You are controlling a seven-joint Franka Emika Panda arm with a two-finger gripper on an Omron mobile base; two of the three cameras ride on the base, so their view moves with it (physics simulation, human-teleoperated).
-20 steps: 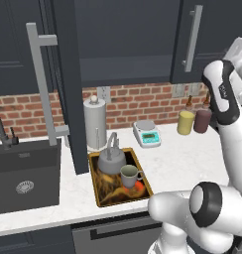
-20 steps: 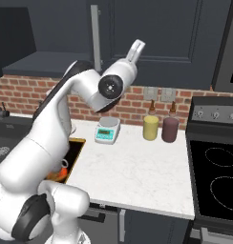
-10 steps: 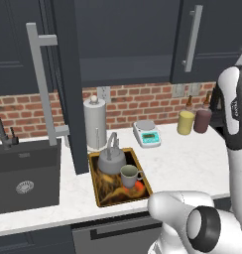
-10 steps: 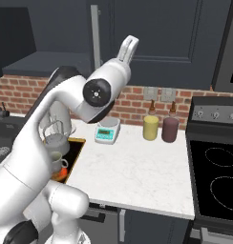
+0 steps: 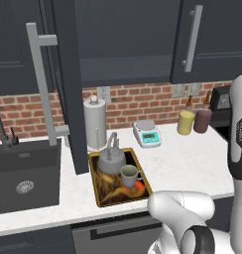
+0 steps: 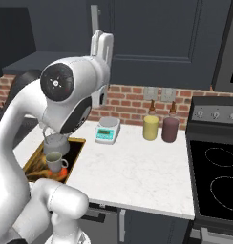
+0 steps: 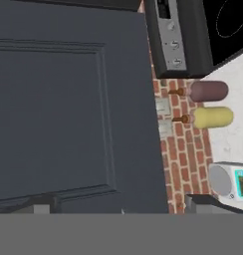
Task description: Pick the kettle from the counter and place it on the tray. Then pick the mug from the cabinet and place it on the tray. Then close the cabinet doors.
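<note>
— Left side first?
— Left cabinet door (image 5: 68, 99) standing open, seen edge-on above the counter (image 5: 192, 163). Just right of it, tray (image 5: 93, 184) carrying kettle (image 5: 111, 161) and mug (image 5: 129, 174), close together.
— And the end effector?
— End effector (image 7: 121, 203) high up, well apart from the tray, above and to its right. Fingers spread wide, holding nothing, facing the closed right cabinet door (image 5: 212, 39) at close range. Forearm pointing upward.
</note>
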